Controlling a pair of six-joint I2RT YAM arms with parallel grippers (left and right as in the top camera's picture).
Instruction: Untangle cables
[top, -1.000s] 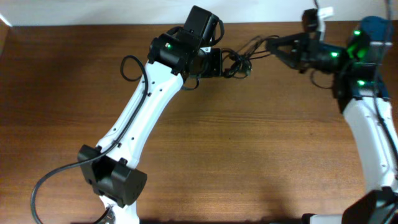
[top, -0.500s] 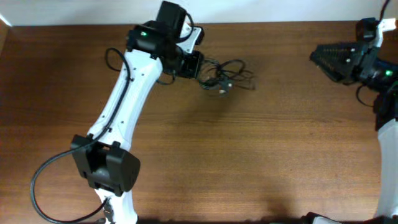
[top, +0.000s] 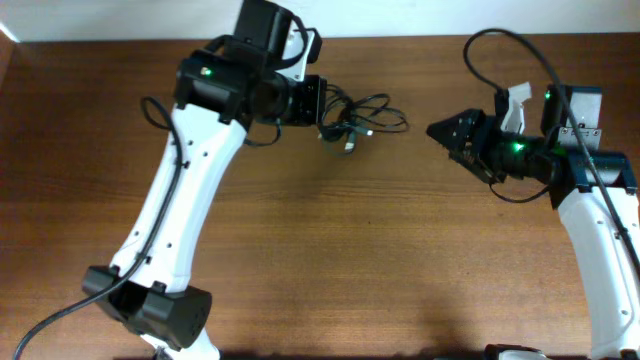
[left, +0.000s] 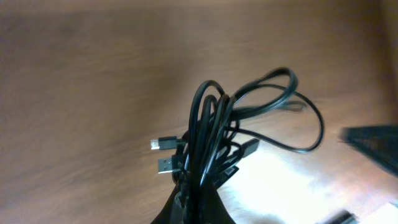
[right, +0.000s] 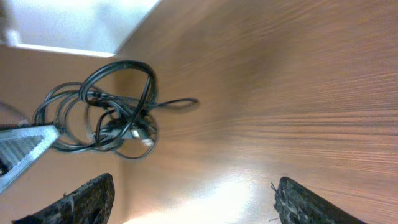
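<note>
The cables (top: 358, 116) form one loose black tangle of thin loops at the back of the table. My left gripper (top: 322, 106) is shut on the tangle's left side. In the left wrist view the cables (left: 211, 127) rise from the shut jaws of the left gripper (left: 196, 208), and two silver plug ends (left: 163, 154) stick out to the left. My right gripper (top: 440, 133) stands open to the right of the tangle, apart from it and pointing at it. In the right wrist view the cables (right: 106, 118) lie ahead of the right gripper (right: 196, 199), whose fingers (right: 87, 199) have nothing between them.
The wooden table (top: 350, 260) ends at a white wall along the back, just behind the tangle. The left arm's white link (top: 180, 200) crosses the left half diagonally. A thick arm cable (top: 495, 45) loops above the right arm.
The right gripper let go of the cables and opened, swung away right, then came back pointing at the tangle. The left gripper drew the tangle leftward, and its stretched strand fell slack.
</note>
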